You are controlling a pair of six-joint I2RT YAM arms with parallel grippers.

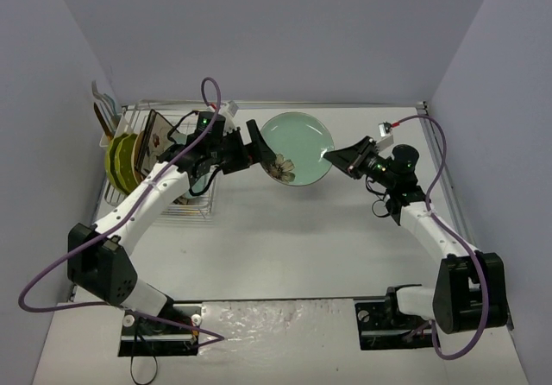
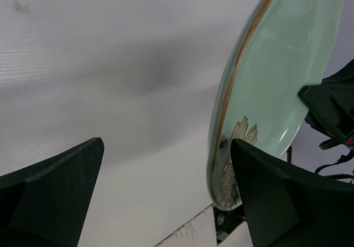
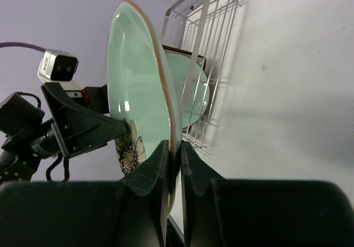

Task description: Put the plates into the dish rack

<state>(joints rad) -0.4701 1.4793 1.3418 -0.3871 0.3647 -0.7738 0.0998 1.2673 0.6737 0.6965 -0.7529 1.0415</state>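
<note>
A pale teal round plate with a dark flower (image 1: 297, 148) is held roughly flat above the table between both arms. My right gripper (image 1: 332, 156) is shut on its right rim; in the right wrist view the fingers (image 3: 174, 158) pinch the plate's edge (image 3: 133, 81). My left gripper (image 1: 259, 148) is open at the plate's left rim. In the left wrist view (image 2: 166, 197) the plate's edge (image 2: 276, 81) sits inside the gap, close against the right finger (image 2: 287, 202). The dish rack (image 1: 194, 208) stands at the left.
In the rack stand lime-green plates (image 1: 121, 160), a square dark-rimmed plate (image 1: 155, 135) and a second teal plate (image 3: 191, 89). The white utensil holder (image 1: 103, 113) is at the rack's far left end. Grey walls close in on both sides.
</note>
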